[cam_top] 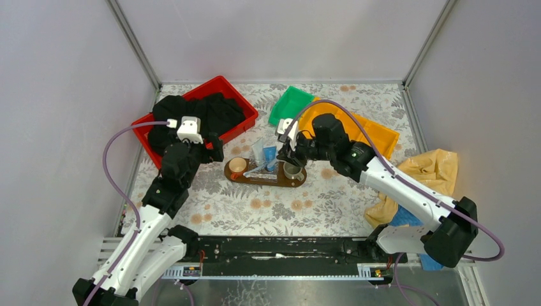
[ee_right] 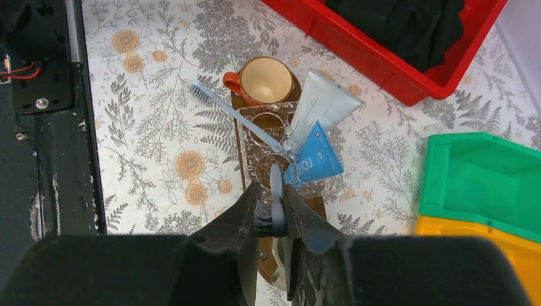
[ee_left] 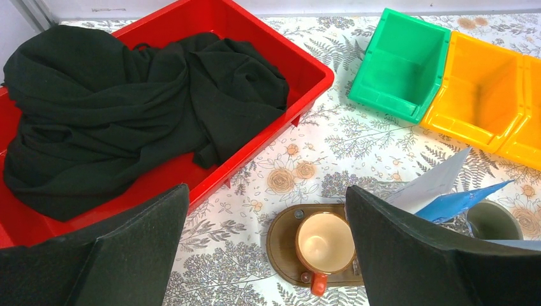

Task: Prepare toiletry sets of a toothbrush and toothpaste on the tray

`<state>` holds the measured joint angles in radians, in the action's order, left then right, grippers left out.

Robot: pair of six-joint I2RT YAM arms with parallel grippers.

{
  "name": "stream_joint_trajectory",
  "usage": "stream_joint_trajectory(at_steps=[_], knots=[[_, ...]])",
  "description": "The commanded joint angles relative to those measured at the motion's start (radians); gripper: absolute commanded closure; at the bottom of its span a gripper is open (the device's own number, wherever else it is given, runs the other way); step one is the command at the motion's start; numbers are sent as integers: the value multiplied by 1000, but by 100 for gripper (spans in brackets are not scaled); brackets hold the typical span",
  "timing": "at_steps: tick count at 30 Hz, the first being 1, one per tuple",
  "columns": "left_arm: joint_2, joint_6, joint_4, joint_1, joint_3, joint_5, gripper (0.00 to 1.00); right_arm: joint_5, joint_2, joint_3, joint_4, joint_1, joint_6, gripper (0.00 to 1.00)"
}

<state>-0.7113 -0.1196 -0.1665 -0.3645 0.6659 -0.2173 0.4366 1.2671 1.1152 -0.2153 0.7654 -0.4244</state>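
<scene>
Tray left end: a round orange mug point(cam_top: 237, 167) fills this end of the dark brown oval wooden tray point(cam_top: 256, 181). The left gripper point(ee_left: 266, 191), fingers spread wide, hangs near it on the crate side.
Tray middle: a clear plastic holder point(ee_right: 266, 137) carries a whitish squeeze tube point(ee_right: 326, 97) and a blue tube point(ee_right: 314, 158). A pale blue toothbrush point(ee_right: 233, 113) leans out over the near edge (little room between them).
Tray right end: a grey-green cup point(ee_left: 494, 222) stands here with the right gripper point(ee_right: 272, 191) over it, pinching a grey toothbrush point(ee_right: 275, 175).
Far left: a red plastic crate point(ee_left: 306, 73) heaped with black cloth point(ee_left: 127, 108) sits close to the tray.
Far right: a green plastic bin point(ee_left: 399, 60) and an orange plastic bin point(ee_left: 485, 89) stand side by side.
Near side: bare floral tablecloth point(cam_top: 268, 210) lies between tray and arm bases, open to pass.
</scene>
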Motion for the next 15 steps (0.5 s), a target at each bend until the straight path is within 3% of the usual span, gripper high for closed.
stream_joint_trajectory(at_steps=[1, 15], knots=[[7, 14, 68, 8, -9, 11, 0, 19, -2, -27, 58, 8, 19, 100], [18, 12, 70, 12, -9, 24, 0, -11, 108, -34, 141, 19, 37, 100]])
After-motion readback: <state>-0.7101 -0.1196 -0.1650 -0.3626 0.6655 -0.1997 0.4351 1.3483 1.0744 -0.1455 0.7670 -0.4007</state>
